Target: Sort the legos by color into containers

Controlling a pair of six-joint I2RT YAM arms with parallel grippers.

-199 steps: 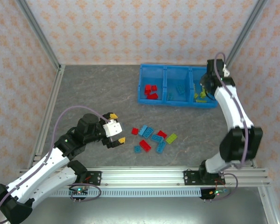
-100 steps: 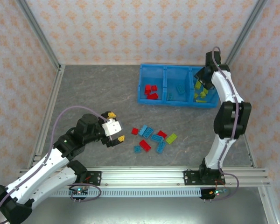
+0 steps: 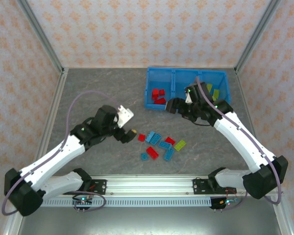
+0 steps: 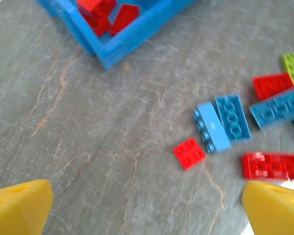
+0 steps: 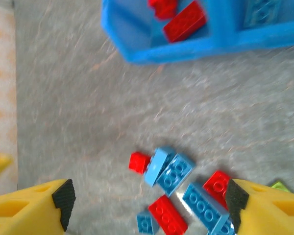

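My left gripper (image 4: 147, 191) and right gripper (image 5: 148, 197) hang wide open, empty, aimed at the bricks (image 3: 152, 152) mid-frame, presumably for picking.

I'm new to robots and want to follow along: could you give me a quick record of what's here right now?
Left pincer: open, empty, left of the loose bricks
Right pincer: open, empty, near the bin's front wall
Loose bricks: about nine; red, blue, one yellow-green
Blue bin: red bricks in left compartment, yellow-green bricks in right
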